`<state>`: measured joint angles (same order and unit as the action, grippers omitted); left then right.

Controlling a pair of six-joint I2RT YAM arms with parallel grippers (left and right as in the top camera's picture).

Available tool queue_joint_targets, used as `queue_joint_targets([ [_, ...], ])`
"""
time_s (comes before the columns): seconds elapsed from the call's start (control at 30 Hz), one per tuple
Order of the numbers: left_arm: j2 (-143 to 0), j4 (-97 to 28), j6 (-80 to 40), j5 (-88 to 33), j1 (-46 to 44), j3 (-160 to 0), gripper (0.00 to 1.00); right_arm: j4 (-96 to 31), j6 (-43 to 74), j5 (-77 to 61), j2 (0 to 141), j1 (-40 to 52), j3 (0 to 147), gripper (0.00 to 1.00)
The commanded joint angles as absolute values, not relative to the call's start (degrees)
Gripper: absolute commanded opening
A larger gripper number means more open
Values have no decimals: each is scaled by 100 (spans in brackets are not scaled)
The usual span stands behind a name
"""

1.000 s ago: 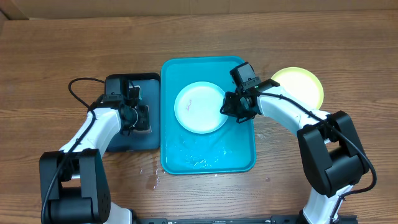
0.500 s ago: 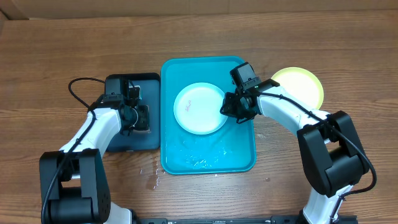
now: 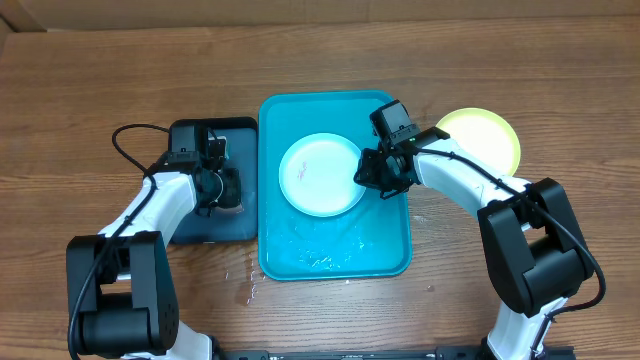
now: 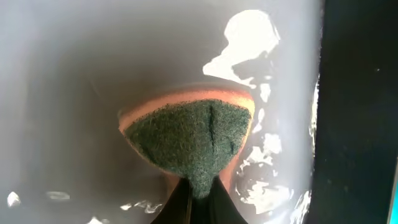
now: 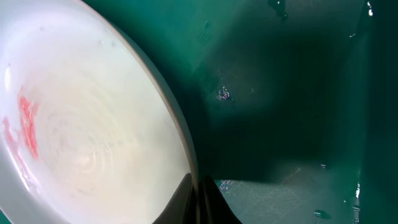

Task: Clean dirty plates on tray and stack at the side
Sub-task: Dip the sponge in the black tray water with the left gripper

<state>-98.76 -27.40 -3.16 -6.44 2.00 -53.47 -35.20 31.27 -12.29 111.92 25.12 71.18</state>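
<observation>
A pale plate [image 3: 320,172] with a pink smear [image 5: 26,121] lies in the turquoise tray [image 3: 335,255]. My right gripper [image 3: 368,172] is shut on its right rim [image 5: 180,134]; the rim runs between the fingers in the right wrist view [image 5: 198,199]. A yellow-green plate [image 3: 485,135] sits on the table to the right of the tray. My left gripper [image 3: 222,187] is over the dark tray [image 3: 205,225], shut on a sponge with a green scouring face and an orange body [image 4: 189,140], pinched at its lower tip [image 4: 198,196]. The light blue plate is out of view.
Water drops and wet patches lie in the turquoise tray's front half [image 3: 320,258] and on the table by its front left corner [image 3: 245,290]. The dark tray's floor is wet and glossy [image 4: 249,37]. A black cable [image 3: 125,145] loops by the left arm.
The left gripper has shifted very slightly over the dark tray. The right arm and the plate have not moved.
</observation>
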Motion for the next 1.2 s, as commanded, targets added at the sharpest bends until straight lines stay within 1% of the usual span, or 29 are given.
queue_joint_targets([
  [0.0,-9942,-2810,-333,-707,226,-5461,4,-3529,3111,-1319,11148,2512,7076,4],
  [0.17,-9939,-3138,84,-698,228,-5889,4,-3658,3116,-1323,11148,2512,7076,4],
  [0.3,-9939,-3164,327,-569,226,-6167,4,-3645,3135,-1321,11148,2512,7076,4],
  [0.53,-10022,-3371,283,-556,180,-6023,4,-3618,3131,-1319,11148,2556,7076,4],
  [0.93,-10307,-3358,217,-388,187,-5736,4,-3568,3131,-1317,11148,2556,7076,4],
  [1.17,-10029,-3868,213,-263,193,-6326,4,-3522,3131,-1317,11148,2556,7076,4],
])
